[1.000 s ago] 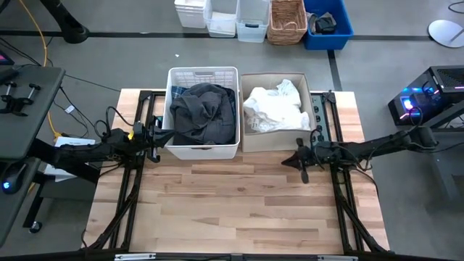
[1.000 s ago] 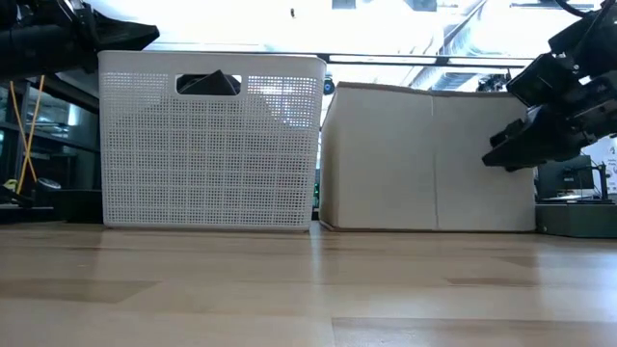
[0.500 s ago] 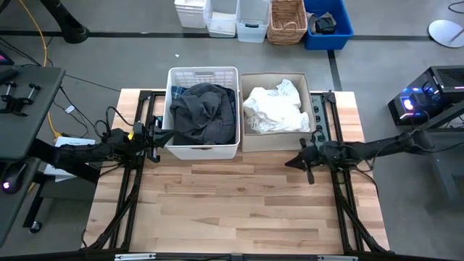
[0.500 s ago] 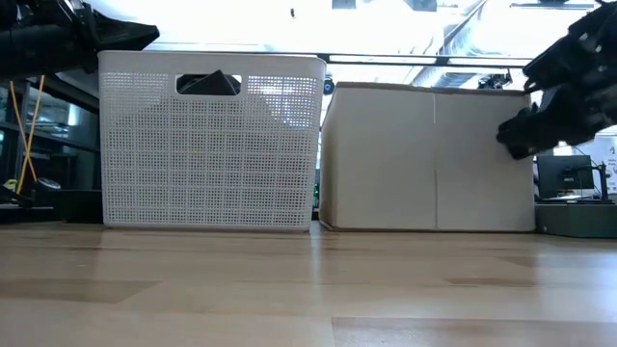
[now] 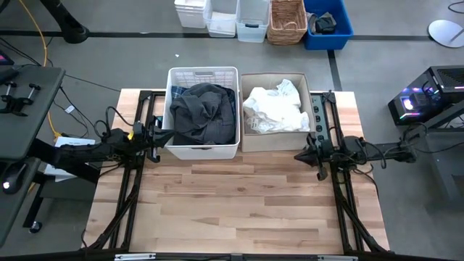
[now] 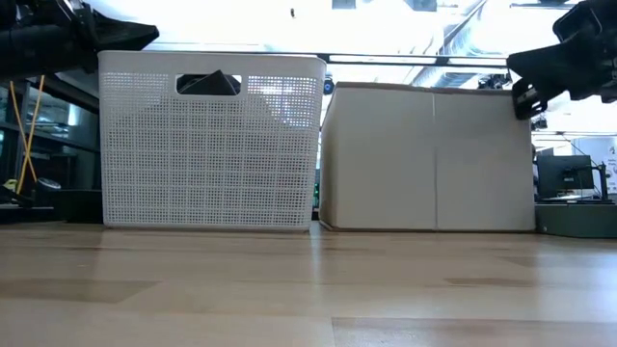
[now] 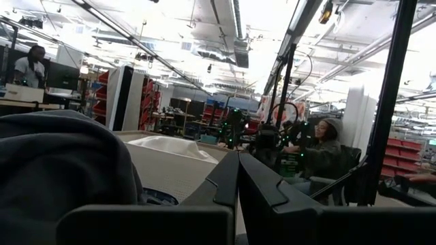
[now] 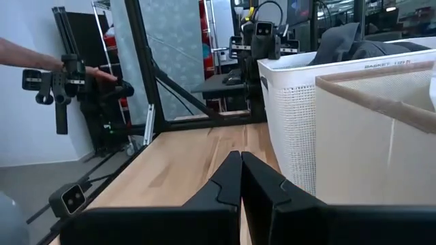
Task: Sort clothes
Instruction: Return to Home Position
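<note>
Dark grey clothes (image 5: 203, 112) fill the white slatted basket (image 5: 202, 151). White clothes (image 5: 272, 109) lie in the tan cardboard box (image 5: 275, 141) beside it. My left gripper (image 5: 158, 135) is shut and empty at the basket's left side, near its rim; the grey clothes show in its wrist view (image 7: 54, 163). My right gripper (image 5: 303, 154) is shut and empty above the table, just in front of the box's right corner. It shows at the upper right of the low view (image 6: 521, 92).
The wooden table (image 5: 232, 210) lies open in front of the basket and box. Black frame rails (image 5: 341, 203) run along both sides. Bins and a wicker basket (image 5: 287, 20) stand on the floor beyond. A person's hand (image 8: 95, 71) shows in the right wrist view.
My right gripper has drawn back toward the table's right edge and risen, from in front of the box to level with its rim, and has stayed shut. My left gripper and the clothes have kept still.
</note>
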Robot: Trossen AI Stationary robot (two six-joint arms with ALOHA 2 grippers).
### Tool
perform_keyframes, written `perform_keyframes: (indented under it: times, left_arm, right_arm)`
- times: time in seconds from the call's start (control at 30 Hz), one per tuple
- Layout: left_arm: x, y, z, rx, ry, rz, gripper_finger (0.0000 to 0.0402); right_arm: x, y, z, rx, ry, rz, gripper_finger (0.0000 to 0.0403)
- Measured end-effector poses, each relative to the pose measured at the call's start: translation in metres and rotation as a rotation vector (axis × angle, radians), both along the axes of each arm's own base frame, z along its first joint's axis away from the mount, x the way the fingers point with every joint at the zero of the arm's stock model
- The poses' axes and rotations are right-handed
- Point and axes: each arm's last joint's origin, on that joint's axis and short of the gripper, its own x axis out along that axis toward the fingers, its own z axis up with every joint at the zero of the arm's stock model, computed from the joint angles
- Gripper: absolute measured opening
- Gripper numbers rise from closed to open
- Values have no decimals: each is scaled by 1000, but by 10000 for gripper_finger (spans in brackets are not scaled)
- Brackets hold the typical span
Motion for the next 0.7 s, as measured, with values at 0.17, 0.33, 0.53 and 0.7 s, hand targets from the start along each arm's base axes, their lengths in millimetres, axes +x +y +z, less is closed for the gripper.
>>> perform_keyframes:
  times: [0.17,0.33,0.53,0.7]
  left_arm:
    - [-3,0,1,-1,-25,-2,0]
    - [-3,0,2,1,-29,-4,0]
    - [-2,0,-3,2,28,-4,0]
    - [-2,0,-2,3,25,-5,0]
  right_arm:
    - [0,0,0,0,5,-1,0]
    - [1,0,-2,-3,17,-4,0]
    - [1,0,-3,-3,29,-4,0]
    - [1,0,-3,-3,29,-4,0]
